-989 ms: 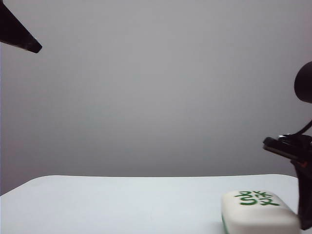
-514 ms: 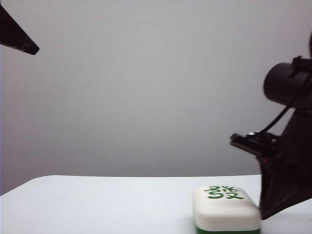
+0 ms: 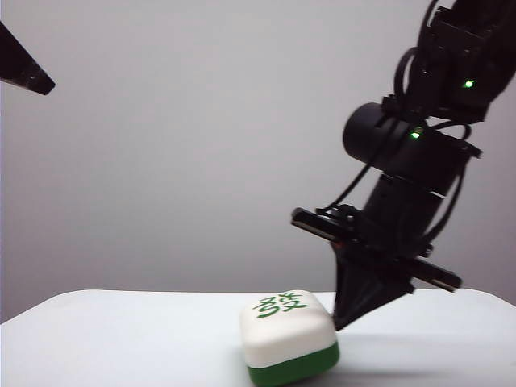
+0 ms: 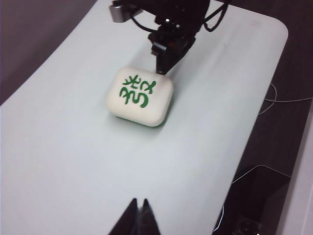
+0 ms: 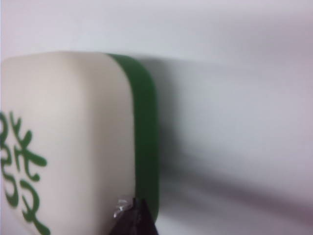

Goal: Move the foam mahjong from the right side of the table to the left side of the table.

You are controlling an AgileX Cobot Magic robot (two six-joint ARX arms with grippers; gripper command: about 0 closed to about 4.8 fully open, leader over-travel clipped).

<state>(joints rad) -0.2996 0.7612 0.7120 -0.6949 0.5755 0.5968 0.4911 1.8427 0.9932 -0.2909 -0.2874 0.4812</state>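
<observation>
The foam mahjong (image 3: 289,337) sits flat on the white tabletop (image 3: 121,339), near the front edge in the exterior view and a little right of the middle, white upper part up with the green character showing, dark green base down against the surface. Right up against its right-hand side comes the right pincer (image 3: 348,316), fingers drawn together to a narrow point and grasping nothing, the tip pressed to the block's side; from the right wrist camera that dark tip (image 5: 131,220) sits right at the seam where the white part meets the green base (image 5: 146,147). Behind it the right arm (image 3: 411,161) leans in from the upper right, cables looping over it, two green lights lit. The left wrist camera looks along the tabletop at the mahjong (image 4: 140,95) with that arm just beyond it. The left pincer (image 4: 138,218) hangs well apart from the block, its fingers closed together, empty; in the exterior view only a dark wedge of it (image 3: 24,68) shows at the upper left. A thin cable (image 4: 283,100) lies beyond the tabletop's edge.
</observation>
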